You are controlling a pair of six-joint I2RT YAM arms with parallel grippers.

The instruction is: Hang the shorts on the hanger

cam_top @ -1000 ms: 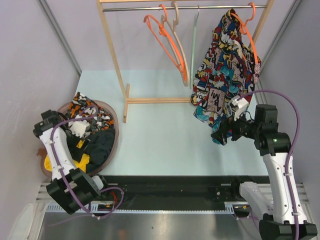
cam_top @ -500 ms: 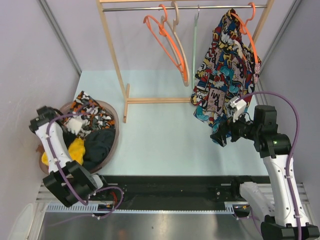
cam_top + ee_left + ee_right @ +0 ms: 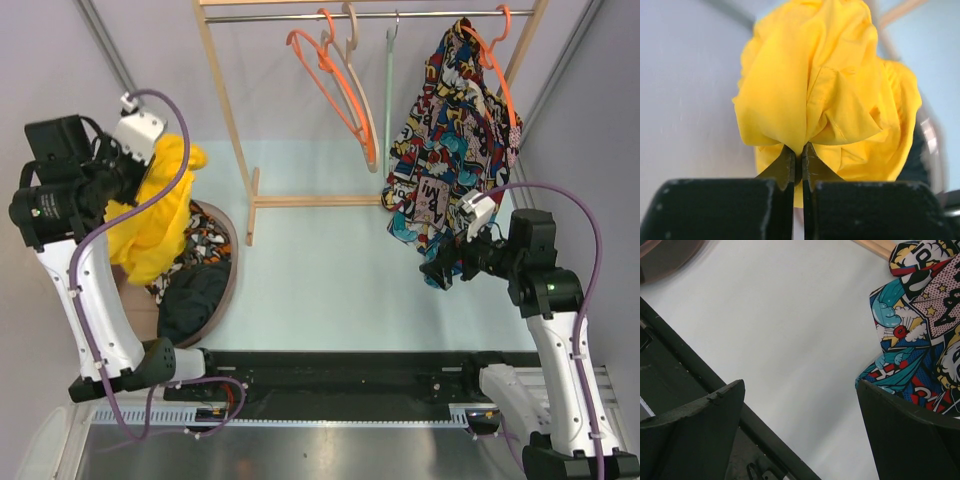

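Note:
The bright yellow shorts (image 3: 150, 225) hang bunched in the air over the basket at the left, pinched at their top by my left gripper (image 3: 158, 165). In the left wrist view the two fingers meet on a fold of the shorts (image 3: 815, 75), with the left gripper (image 3: 799, 152) shut on the fabric. The pale mint-green hanger (image 3: 388, 90) hangs bare on the rail, right of the beige one. My right gripper (image 3: 440, 272) stays low at the right, open and holding nothing (image 3: 800, 385), beside the hem of the comic-print garment (image 3: 920, 315).
A round basket (image 3: 232, 270) at the left holds a dark garment (image 3: 195, 295) and an orange-black-white cloth (image 3: 205, 235). The wooden rack (image 3: 225, 120) carries orange hangers (image 3: 330, 70), a beige hanger (image 3: 360, 80) and the comic-print garment (image 3: 450, 150).
My left gripper shut on the shorts in the basket and rose high, lifting them out. The right arm has not moved.

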